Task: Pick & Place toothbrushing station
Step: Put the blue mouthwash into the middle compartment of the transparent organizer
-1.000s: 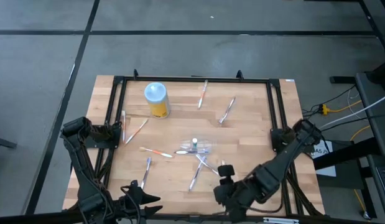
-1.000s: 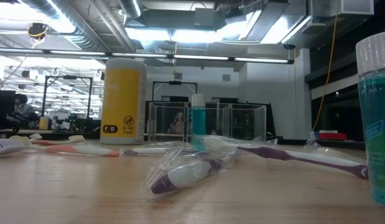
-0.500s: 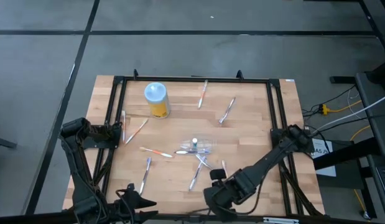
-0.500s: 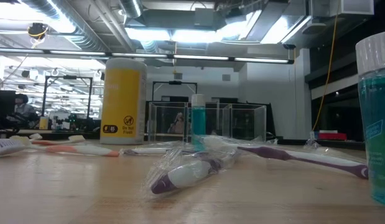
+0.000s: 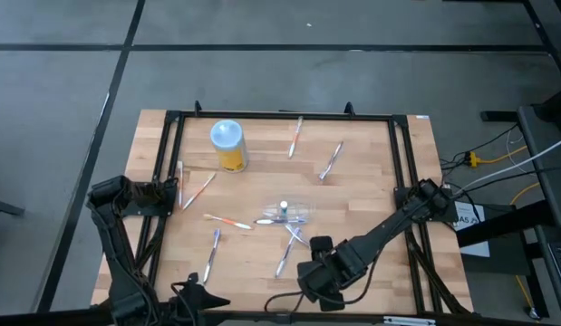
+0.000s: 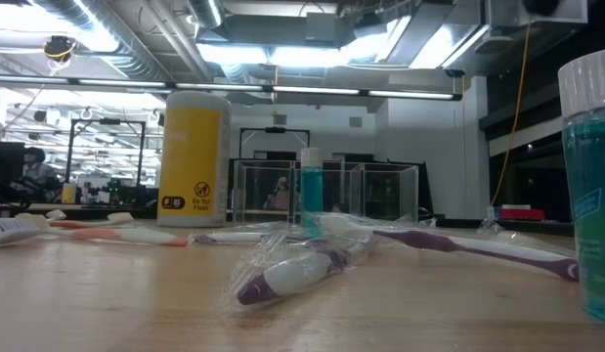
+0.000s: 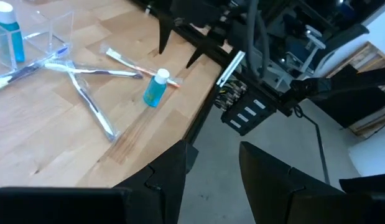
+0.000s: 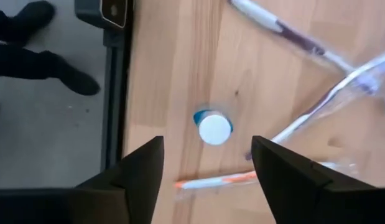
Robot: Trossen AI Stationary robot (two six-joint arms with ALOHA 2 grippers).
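— Since the earlier frame, what do we enter as moved?

— Mainly the right arm: it has come down over nearly the same spot, and we now list the right gripper (image 5: pixel 318 244) above the wooden surface (image 5: pixel 371 181), its jaws spread wide and holding nothing. Directly beneath it stands a small blue bottle with a white cap (image 8: pixel 214 128), upright and clear of both fingers. The left gripper (image 7: pixel 214 165) has shifted slightly towards the near edge; it hangs off the near-left corner with jaws parted and empty.

— And the station's items, by location?

— We count as follows. One yellow bottle with a pale cap (image 5: pixel 227 145), upright, far left. Two toothbrushes at the far side: one orange-pink (image 5: pixel 295 137), one purple (image 5: pixel 331 160), apart from each other. Two orange-pink toothbrushes (image 5: pixel 198 191) near the left rail. One more orange-pink toothbrush (image 5: pixel 227 221) and one blue-purple toothbrush (image 5: pixel 212 246) left of centre. One clear holder (image 5: pixel 289 212) at centre with a second small blue bottle (image 5: pixel 284 208) in it. Crossed purple toothbrushes (image 5: pixel 289 243) just near-side of the holder. One orange-pink toothbrush (image 8: pixel 217 181) lies beside the small blue bottle under the right gripper. In the low view, a wrapped toothbrush (image 6: pixel 292 272) lies nearest the camera.
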